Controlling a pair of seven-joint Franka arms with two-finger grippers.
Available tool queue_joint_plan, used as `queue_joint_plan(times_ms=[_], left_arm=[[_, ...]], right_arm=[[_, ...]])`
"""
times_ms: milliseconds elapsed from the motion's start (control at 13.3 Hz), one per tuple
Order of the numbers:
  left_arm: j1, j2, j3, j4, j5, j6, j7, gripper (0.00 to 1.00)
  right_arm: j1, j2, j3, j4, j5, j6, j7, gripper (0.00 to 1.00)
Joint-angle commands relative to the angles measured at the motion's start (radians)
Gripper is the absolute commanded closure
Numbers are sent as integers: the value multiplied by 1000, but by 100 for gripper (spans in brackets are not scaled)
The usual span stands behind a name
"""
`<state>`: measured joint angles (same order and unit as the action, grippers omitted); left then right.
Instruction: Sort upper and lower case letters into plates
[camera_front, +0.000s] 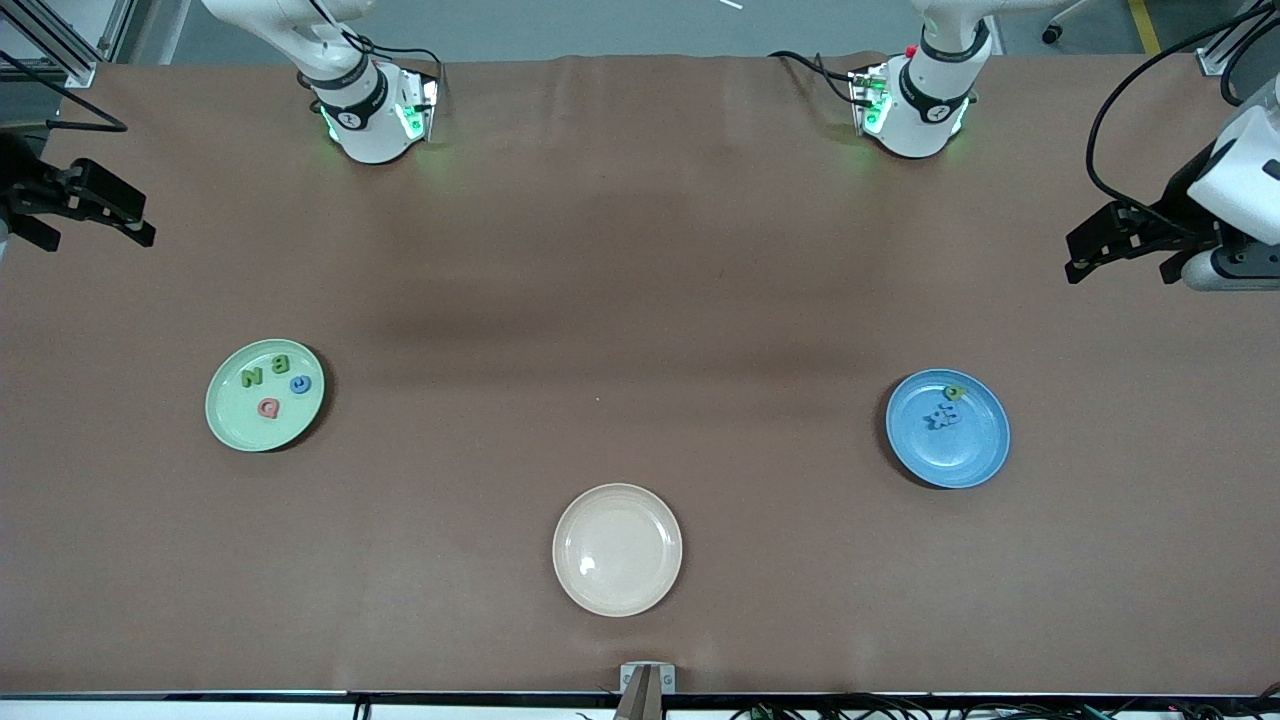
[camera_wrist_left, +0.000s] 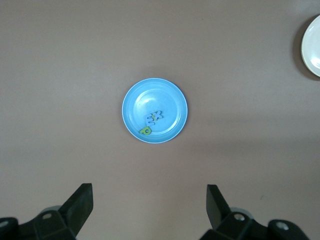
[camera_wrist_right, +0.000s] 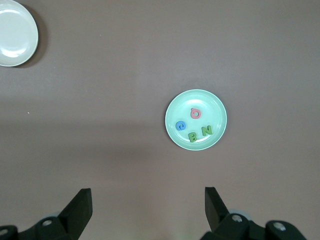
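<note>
The pale green plate (camera_front: 235, 420) lies toward the right arm's end of the table and holds several letters: a green N (camera_front: 252, 377), a green B (camera_front: 281, 363), a blue letter (camera_front: 301, 384) and a red letter (camera_front: 268, 407). The blue plate (camera_front: 968, 458) lies toward the left arm's end and holds blue letters (camera_front: 941, 416) and a green letter (camera_front: 954, 392). My left gripper (camera_front: 1120, 268) hangs open and empty high over the table edge beside the blue plate (camera_wrist_left: 150, 95). My right gripper (camera_front: 95, 235) hangs open and empty high beside the green plate (camera_wrist_right: 207, 107).
A cream-beige plate (camera_front: 617, 549) lies empty between the two plates, nearer to the front camera. It shows at the edge of the left wrist view (camera_wrist_left: 312, 45) and of the right wrist view (camera_wrist_right: 15, 32). Brown cloth (camera_front: 640, 300) covers the table.
</note>
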<state>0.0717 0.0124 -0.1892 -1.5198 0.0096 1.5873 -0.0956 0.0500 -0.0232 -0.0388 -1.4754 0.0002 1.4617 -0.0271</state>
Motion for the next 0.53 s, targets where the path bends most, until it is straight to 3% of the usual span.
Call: queue_joint_plan(times_ms=[0, 453], left_arm=[[11, -17, 0, -5, -13, 5, 19, 0], [11, -14, 8, 0, -2, 0, 20, 0]], right_arm=[[-16, -1, 13, 12, -17, 12, 6, 1], [-16, 0, 14, 10, -43, 66, 9, 0]])
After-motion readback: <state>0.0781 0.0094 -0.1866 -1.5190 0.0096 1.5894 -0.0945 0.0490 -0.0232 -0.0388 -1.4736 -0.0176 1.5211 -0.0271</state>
